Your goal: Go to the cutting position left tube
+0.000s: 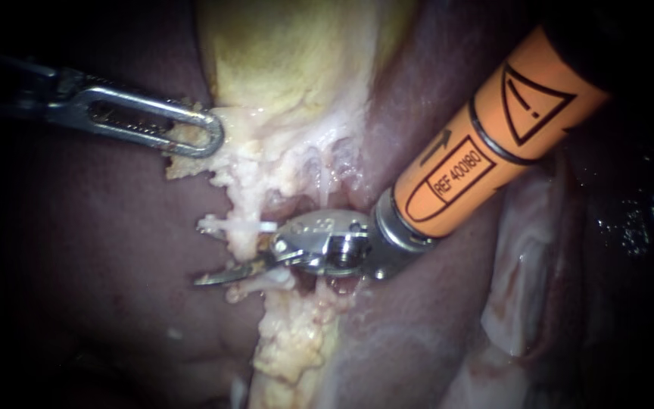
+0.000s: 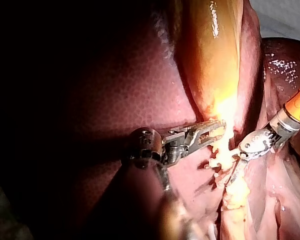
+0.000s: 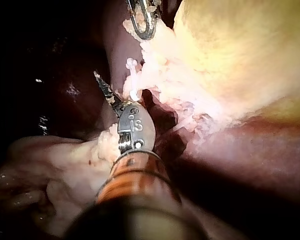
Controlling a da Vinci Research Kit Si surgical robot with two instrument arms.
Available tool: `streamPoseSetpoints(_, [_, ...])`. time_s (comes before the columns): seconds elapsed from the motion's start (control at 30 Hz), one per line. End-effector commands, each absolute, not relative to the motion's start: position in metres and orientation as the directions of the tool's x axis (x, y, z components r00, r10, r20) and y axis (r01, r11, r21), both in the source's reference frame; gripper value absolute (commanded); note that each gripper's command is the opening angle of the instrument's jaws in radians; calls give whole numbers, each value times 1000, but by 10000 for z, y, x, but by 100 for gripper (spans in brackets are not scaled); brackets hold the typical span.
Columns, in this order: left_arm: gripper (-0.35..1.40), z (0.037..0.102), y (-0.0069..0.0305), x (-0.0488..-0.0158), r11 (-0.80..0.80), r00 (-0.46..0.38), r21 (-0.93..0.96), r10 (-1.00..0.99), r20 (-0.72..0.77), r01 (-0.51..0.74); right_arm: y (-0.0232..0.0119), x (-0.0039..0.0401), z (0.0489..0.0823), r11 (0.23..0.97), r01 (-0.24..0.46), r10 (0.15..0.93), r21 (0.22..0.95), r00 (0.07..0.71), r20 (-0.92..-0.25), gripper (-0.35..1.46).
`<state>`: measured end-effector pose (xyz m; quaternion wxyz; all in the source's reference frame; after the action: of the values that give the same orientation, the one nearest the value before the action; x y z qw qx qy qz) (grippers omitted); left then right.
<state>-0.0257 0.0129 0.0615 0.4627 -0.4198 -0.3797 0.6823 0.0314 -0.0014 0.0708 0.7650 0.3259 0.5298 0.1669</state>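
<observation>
1. Your left instrument comes in from the far left, its jaws clamped on pale tissue at the gallbladder's left edge.
2. The white tube runs up and down, nearer than that grip.
3. Your right instrument reaches in from the right, with its tip just near of the tube (tissue hides part, so you cannot tell whether it is open or closed).

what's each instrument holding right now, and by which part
Left instrument grips the pale fatty tissue at its outer edge, beside the gallbladder. Right instrument holds nothing; its blades stand open by the thin tube.
</observation>
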Motion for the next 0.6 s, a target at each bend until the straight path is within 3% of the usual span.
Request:
streamPoseSetpoints(0.03, [-35, 615, 129, -257, -283, -219, -907, 950, -221, -313, -14, 313, 705, 730, 89, 602, 677, 384, -700, 143])
streamPoseSetpoints(0.6, [-35, 616, 129, -256, -284, -220, -907, 950, -222, -312, 3, 311, 621, 649, 121, 702, 751, 288, -652, 143])
